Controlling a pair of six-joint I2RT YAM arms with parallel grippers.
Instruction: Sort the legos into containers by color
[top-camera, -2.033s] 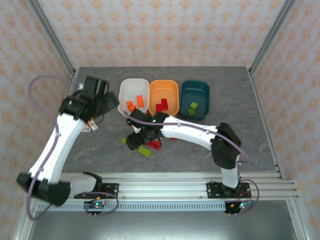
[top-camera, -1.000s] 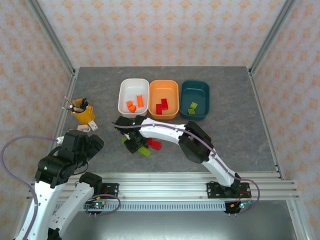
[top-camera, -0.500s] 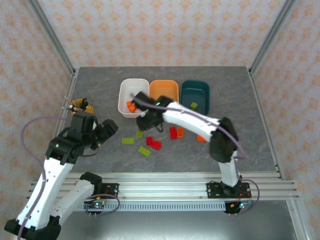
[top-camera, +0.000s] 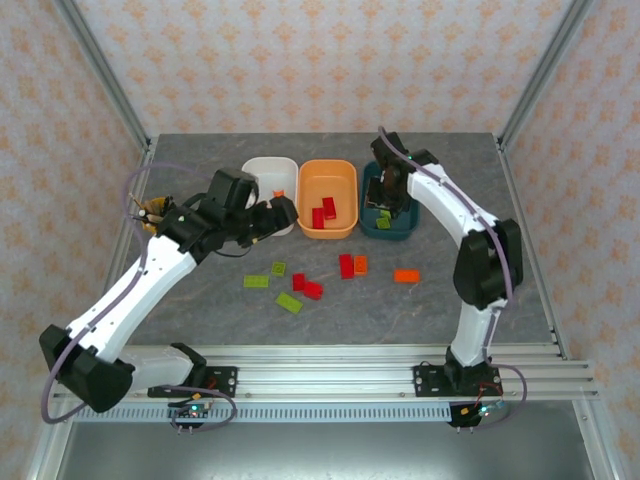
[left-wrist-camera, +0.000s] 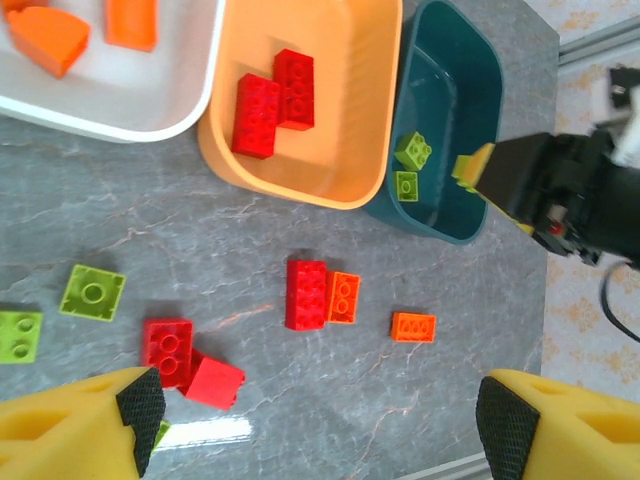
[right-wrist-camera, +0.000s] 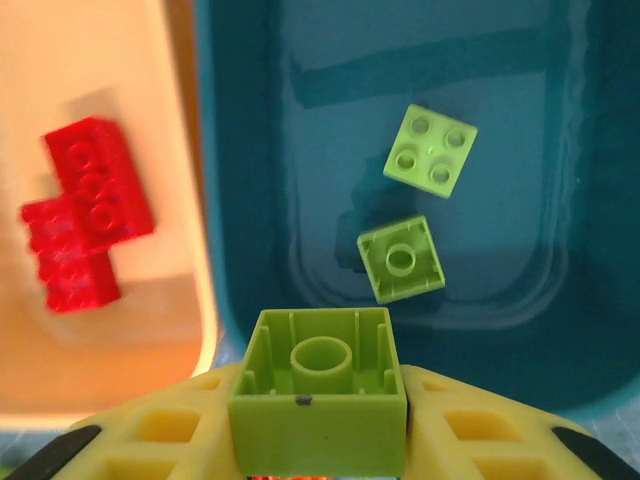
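Over teal tub (right-wrist-camera: 500, 110), R pincer (right-wrist-camera: 318, 440) holds lego (right-wrist-camera: 318, 385)

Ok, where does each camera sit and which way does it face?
Top external: above, behind the bases, looking down on the grey table; both arms show.
Left wrist: looks down on loose plastic bricks; open left end effector at bottom.
Right wrist: looks into the dark teal plastic tub; right end effector grips a lime green brick.
Shared: all show that tub.

Bright and even, lit softly from overhead. Short, faint shadows beside the loose bricks (left-wrist-camera: 305, 293). White glare on the tabletop (left-wrist-camera: 215, 430), pale sheen inside the teal tub (right-wrist-camera: 300, 80). Crisp on the near green brick (right-wrist-camera: 318, 390), blurred on the red bricks (right-wrist-camera: 85, 225) at left.
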